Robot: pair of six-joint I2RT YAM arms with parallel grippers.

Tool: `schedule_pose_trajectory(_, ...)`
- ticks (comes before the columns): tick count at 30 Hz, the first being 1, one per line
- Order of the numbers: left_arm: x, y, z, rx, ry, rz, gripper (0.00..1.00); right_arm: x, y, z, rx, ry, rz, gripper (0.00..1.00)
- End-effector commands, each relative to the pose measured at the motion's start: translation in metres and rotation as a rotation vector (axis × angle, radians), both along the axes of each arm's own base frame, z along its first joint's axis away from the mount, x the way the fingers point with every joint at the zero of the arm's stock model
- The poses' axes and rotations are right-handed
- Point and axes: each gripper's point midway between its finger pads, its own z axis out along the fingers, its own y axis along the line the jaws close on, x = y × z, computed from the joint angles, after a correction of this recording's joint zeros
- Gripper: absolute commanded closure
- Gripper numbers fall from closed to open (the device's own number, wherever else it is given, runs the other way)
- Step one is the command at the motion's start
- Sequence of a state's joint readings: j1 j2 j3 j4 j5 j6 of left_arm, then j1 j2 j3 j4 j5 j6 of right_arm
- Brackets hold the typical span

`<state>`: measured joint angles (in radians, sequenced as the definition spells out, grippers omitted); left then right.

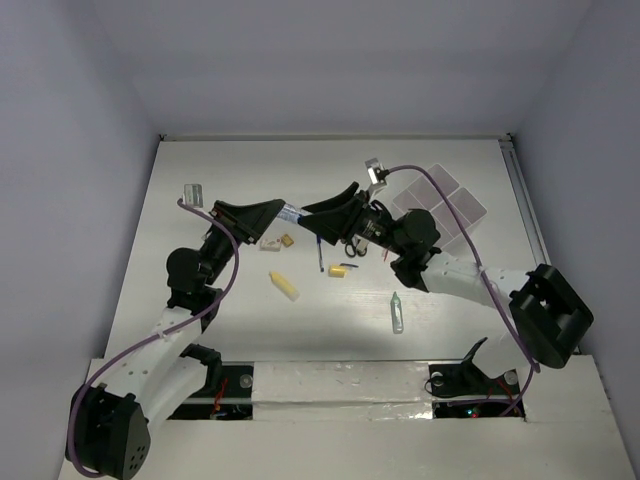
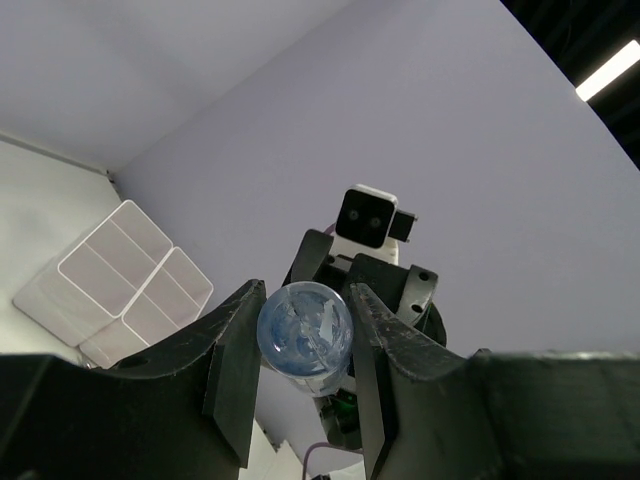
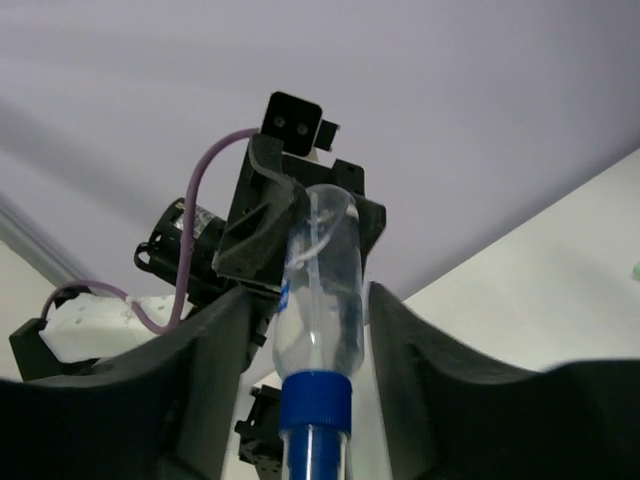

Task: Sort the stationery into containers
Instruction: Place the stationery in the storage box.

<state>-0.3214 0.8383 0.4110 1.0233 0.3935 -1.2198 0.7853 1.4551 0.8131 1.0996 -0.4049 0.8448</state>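
Left gripper [image 2: 305, 300] is clamped on the rounded end of the clear tube [image 2: 305, 332], holding it in the air over the middle of the tabletop. The right gripper [image 3: 308, 300] straddles the blue-capped end, jaws apart and not touching (a handover, by the look of it). The right should close squarely on the barrel before the left lets go, then carry it to the white tray [image 1: 462, 205] near the far right corner.
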Motion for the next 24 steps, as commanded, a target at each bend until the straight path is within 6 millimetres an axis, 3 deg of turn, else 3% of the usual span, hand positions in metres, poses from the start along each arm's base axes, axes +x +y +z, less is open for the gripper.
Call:
schedule_pose_trajectory(1, -0.014, 0.005, 0.024, -0.042, -0.105, 0.008, 1.0, -0.004, 0.004, 0.027, 0.043, -0.059, 0.03, 0.4)
schedule_pose_trajectory(3, -0.014, 0.005, 0.025, -0.041, -0.108, 0.007, 1.0, -0.005, 0.003, 0.026, 0.055, -0.056, 0.031, 0.41)
schedule_pose_trajectory(7, -0.014, 0.004, 0.023, -0.036, -0.102, 0.004, 1.0, -0.003, 0.001, 0.028, 0.064, -0.057, 0.012, 0.63)
schedule_pose_trajectory(8, -0.013, 0.005, 0.022, -0.036, -0.1, 0.007, 1.0, -0.003, 0.003, 0.026, 0.049, -0.05, 0.016, 0.63)
schedule_pose_trajectory(13, -0.015, 0.006, 0.025, -0.05, -0.109, 0.006, 1.0, -0.004, 0.007, 0.019, 0.035, -0.037, 0.042, 0.35)
schedule_pose_trajectory(18, -0.015, 0.006, 0.03, -0.058, -0.121, 0.007, 1.0, -0.005, 0.008, 0.017, 0.031, -0.039, 0.055, 0.32)
schedule_pose_trajectory(24, -0.015, 0.005, 0.028, -0.055, -0.117, 0.003, 1.0, -0.003, 0.006, 0.016, 0.029, -0.031, 0.039, 0.67)
